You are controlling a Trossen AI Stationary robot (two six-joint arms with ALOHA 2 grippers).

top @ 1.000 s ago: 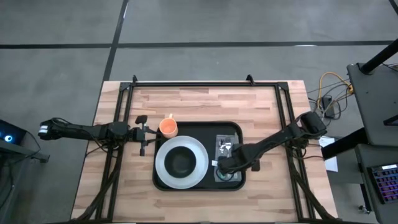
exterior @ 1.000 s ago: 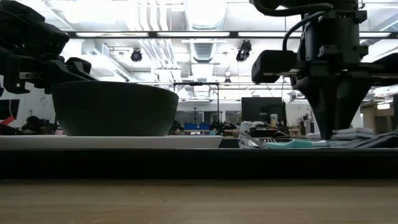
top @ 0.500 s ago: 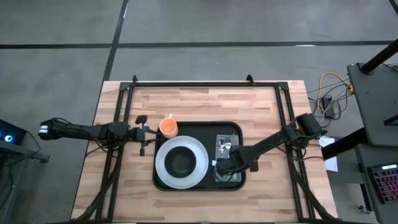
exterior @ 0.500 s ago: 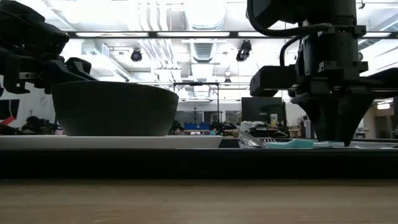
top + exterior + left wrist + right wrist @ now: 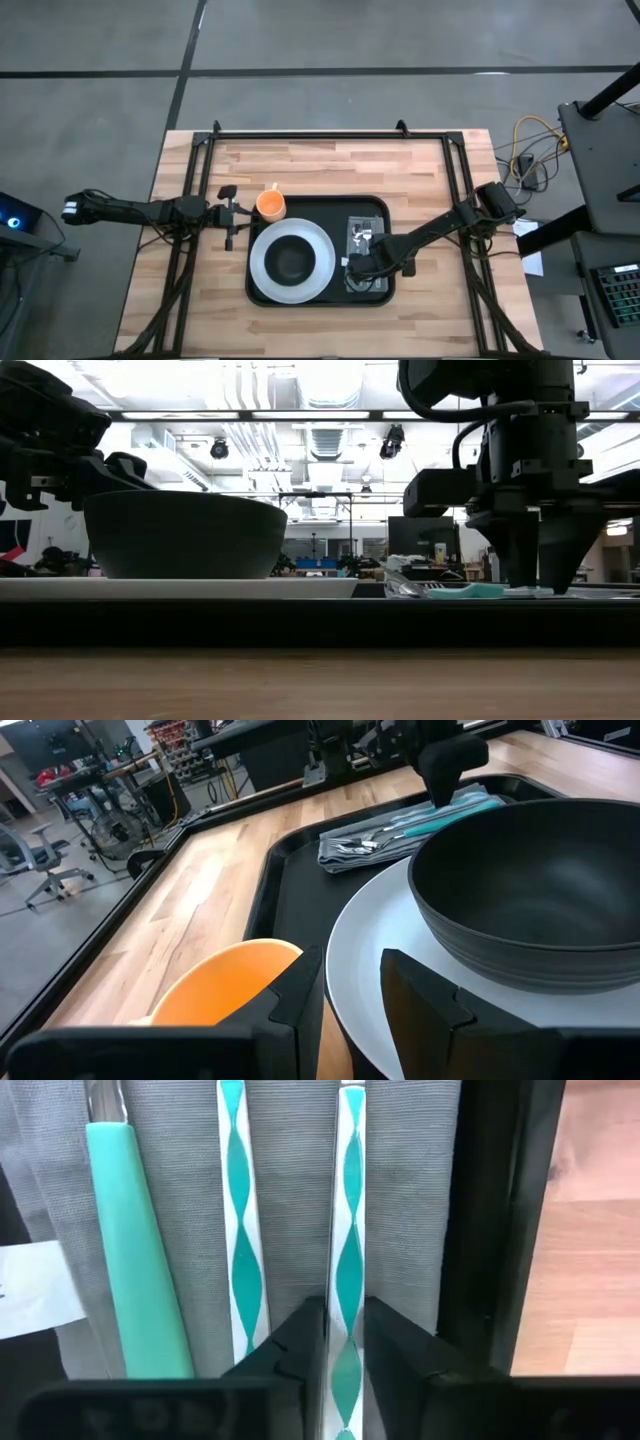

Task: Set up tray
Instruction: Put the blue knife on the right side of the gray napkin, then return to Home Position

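We found the right gripper [image 5: 335, 1342] set straight down over the outermost teal-patterned utensil handle [image 5: 348, 1230] on the grey napkin [image 5: 180, 1180] at the black tray [image 5: 300, 207]'s right end, fingers slightly apart astride it, handle running lengthwise between them.

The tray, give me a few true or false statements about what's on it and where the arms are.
1. The dark bowl sits on the white plate. True.
2. The orange cup stands inside the bowl. False: it stands beside the plate, at the tray's corner.
3. The right end effector is down over the cutlery on the grey napkin. True.
4. The left end effector holds the plate. False: it hangs open near the cup, touching nothing.
5. The napkin lies on bare wood. False: it lies in the tray.
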